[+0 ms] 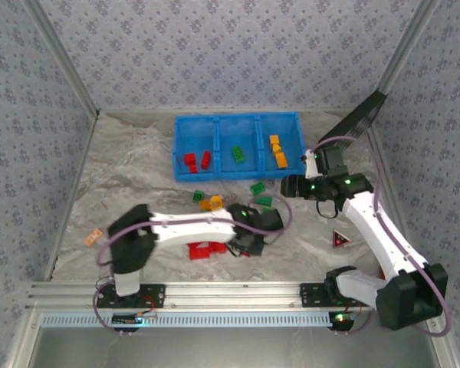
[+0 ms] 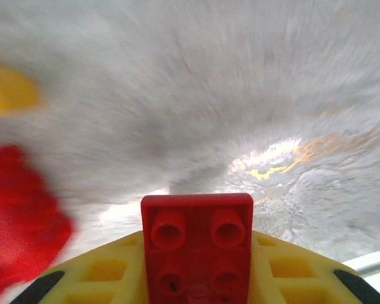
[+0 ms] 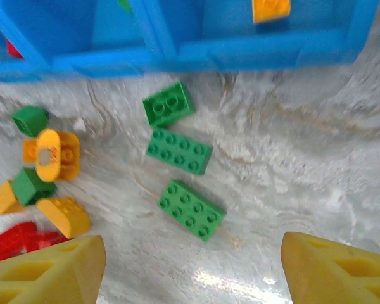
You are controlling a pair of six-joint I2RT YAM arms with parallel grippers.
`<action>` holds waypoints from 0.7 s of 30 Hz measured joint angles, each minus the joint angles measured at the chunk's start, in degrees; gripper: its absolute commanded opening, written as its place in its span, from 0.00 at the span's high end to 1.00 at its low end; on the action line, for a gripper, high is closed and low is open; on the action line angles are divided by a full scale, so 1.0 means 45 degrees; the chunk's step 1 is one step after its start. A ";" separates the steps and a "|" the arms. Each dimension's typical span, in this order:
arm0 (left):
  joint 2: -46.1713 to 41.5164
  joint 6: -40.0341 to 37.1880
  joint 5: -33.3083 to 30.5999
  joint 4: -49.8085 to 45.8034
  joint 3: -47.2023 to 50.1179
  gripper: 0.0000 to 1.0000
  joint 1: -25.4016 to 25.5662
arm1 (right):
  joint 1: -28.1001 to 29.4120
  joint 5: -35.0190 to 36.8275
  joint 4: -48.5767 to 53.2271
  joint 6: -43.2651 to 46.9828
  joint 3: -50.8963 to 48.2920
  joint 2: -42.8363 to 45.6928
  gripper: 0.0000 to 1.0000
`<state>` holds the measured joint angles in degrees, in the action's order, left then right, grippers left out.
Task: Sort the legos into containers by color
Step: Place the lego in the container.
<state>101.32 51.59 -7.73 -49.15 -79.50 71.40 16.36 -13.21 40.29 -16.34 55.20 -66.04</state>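
Lower centre of the top view: the left gripper sits among loose legos. Its wrist view shows a red four-stud brick clamped in its yellow jaws; the blurred red mass at the left edge is probably more bricks. Upper centre, the blue tray holds red, green and orange pieces. At right, the right gripper gapes wide and empty over three green bricks.

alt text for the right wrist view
Three green studded plastic bricks lie on a grey marbled table, between the open yellow-fingered right tool below and a bright blue plastic tray above. A jumble of yellow-orange, green and red bricks sits left.
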 measured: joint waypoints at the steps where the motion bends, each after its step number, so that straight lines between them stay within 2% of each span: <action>1: -0.0845 -0.0291 -0.0238 -0.0345 -0.0204 0.77 -0.0491 | 0.0141 0.0019 0.0000 0.0005 -0.0146 -0.0146 0.23; 5: -0.3366 -0.1685 -0.0971 -0.1224 -0.1394 0.76 -0.2657 | 0.0981 0.0447 -0.0223 0.0097 -0.0233 -0.0928 0.20; 9: -0.4532 -0.3225 -0.1307 -0.1617 -0.1802 0.76 -0.5013 | 0.2229 0.1209 -0.0525 0.0466 -0.0107 -0.2409 0.15; 14: -0.3993 -0.4707 -0.0986 -0.1676 -0.1802 0.76 -0.7495 | 0.3633 0.2030 -0.0510 0.1146 0.0763 -0.4473 0.14; 21: -0.1753 -0.6037 -0.0136 -0.0690 -0.2555 0.77 -0.9787 | 0.3993 0.3313 -0.0355 0.1554 0.1768 -0.6169 0.14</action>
<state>93.43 24.43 -8.34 -52.25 -91.00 27.35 34.33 1.69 38.70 -9.34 63.16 -93.80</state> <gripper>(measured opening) 0.317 0.861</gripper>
